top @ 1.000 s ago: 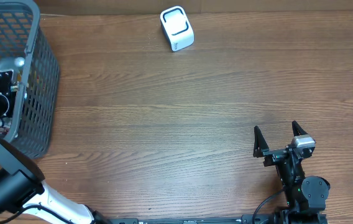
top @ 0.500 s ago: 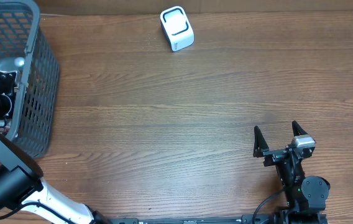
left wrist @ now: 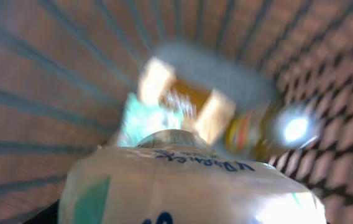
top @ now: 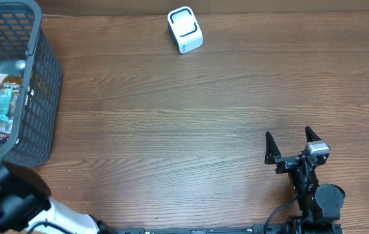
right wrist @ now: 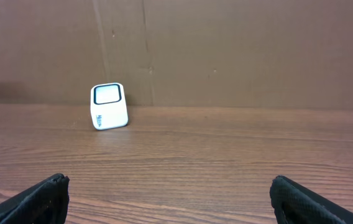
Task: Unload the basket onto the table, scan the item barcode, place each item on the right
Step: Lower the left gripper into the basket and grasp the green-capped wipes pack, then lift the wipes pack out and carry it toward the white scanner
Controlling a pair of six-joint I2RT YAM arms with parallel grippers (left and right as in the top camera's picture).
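Overhead: the scan isn't done. The scanner (top: 184, 29) sits alone at the far edge of the table (top: 171, 130), with nothing in front of its window. The goods are all in the grey mesh basket (top: 41, 91) at the left edge, well apart from the scanner.

The left arm (top: 6, 198) reaches up into the basket. Left wrist view: a clear plastic item (left wrist: 183, 183) with printed lettering fills the bottom of the frame, right against the camera. I'd judge that's the pick, already grabbed and on its way up. Left to do: finish lifting it out, carry it across, and turn the barcode to the scanner.

The right gripper (top: 288, 134) is parked near the front right with its jaws spread wide and nothing between them.

Hard to read:
- The left gripper's fingers are hard to make out. They're most likely clamped on the item.
- The wrist picture is badly smeared. Behind the item are an orange-and-white packet (left wrist: 183, 102) and something teal (left wrist: 140, 121), labels unreadable.
- No barcode is visible anywhere.
- The basket's left side is cut off in the overhead view, and the arm is a blur there.
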